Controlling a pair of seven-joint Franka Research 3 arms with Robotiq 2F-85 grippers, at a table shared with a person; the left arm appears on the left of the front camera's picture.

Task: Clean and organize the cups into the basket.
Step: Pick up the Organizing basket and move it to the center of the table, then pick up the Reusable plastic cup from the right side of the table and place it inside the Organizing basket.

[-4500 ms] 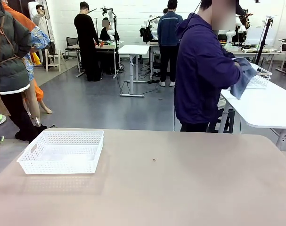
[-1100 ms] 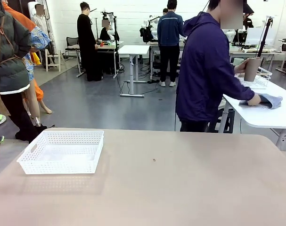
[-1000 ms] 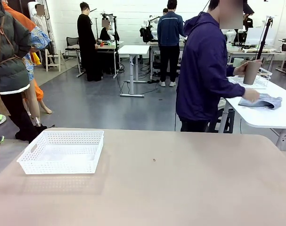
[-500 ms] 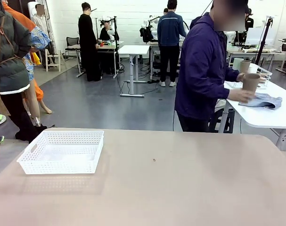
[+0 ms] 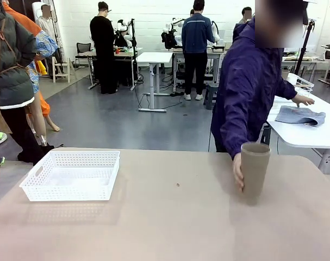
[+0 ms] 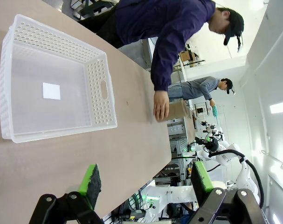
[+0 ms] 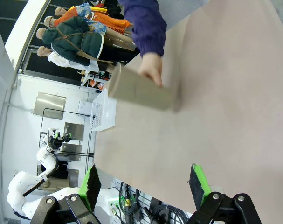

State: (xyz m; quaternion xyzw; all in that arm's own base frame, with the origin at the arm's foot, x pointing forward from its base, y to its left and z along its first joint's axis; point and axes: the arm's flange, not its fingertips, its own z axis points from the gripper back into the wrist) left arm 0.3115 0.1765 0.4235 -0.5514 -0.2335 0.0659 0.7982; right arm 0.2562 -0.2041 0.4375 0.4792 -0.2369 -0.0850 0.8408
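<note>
A person's hand (image 5: 238,171) holds a beige-tan cup (image 5: 255,172) upright on the right side of my table (image 5: 170,217). The same cup (image 7: 141,92) lies across the right wrist view under that hand, and the cup (image 6: 177,110) appears small in the left wrist view. The white lattice basket (image 5: 72,174) stands empty at the table's left; the basket (image 6: 52,88) fills the upper left of the left wrist view. My left gripper (image 6: 145,176) is open above the table, short of the basket. My right gripper (image 7: 143,182) is open, well short of the cup.
A second white table (image 5: 311,128) behind the person carries a blue-grey cloth (image 5: 299,115) and a wire basket (image 5: 300,82). Other people stand farther back in the room.
The person has turned from the back table, leaving the cloth there, and brought the beige-tan cup down onto the right side of my table. The basket has not moved.
</note>
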